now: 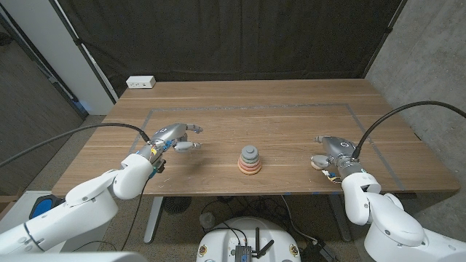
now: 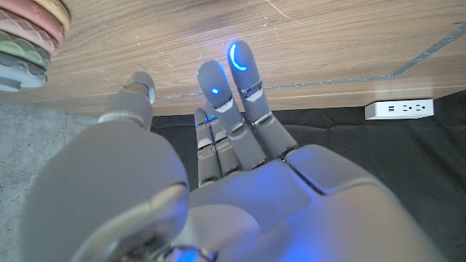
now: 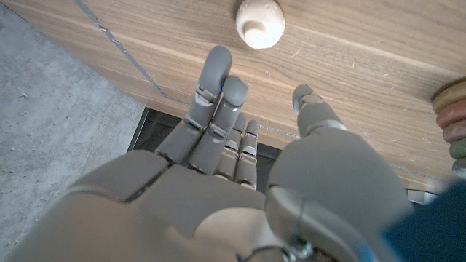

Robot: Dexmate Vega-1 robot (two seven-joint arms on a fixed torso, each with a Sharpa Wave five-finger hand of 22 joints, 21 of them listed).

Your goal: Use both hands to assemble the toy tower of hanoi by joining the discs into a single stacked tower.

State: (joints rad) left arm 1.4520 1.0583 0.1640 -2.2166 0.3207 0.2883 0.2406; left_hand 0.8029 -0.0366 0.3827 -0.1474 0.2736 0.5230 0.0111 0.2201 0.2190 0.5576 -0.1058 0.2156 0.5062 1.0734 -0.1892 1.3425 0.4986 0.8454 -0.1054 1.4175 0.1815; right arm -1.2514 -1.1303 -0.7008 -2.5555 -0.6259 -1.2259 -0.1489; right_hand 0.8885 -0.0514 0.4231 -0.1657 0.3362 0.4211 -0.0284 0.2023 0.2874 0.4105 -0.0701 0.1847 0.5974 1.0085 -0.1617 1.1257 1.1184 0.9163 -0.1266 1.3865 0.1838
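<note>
The toy tower (image 1: 250, 161) stands at the table's front middle, with pastel discs stacked under a grey top disc. Its edge, the stacked discs (image 2: 25, 40), also shows in the left wrist view. A small cream round piece (image 1: 318, 162) lies on the wood just beside my right hand (image 1: 336, 148); in the right wrist view this cream piece (image 3: 259, 22) sits beyond the fingertips (image 3: 218, 58), untouched. My left hand (image 1: 175, 138) hovers left of the tower with fingers (image 2: 240, 62) spread and nothing in them. Both hands hold nothing.
A white power strip (image 1: 140, 82) lies at the table's far left corner, also seen as the power strip (image 2: 399, 109) in the left wrist view. Thin tape lines (image 1: 255, 109) frame a rectangle on the wooden table (image 1: 277, 127). A dark curtain hangs behind.
</note>
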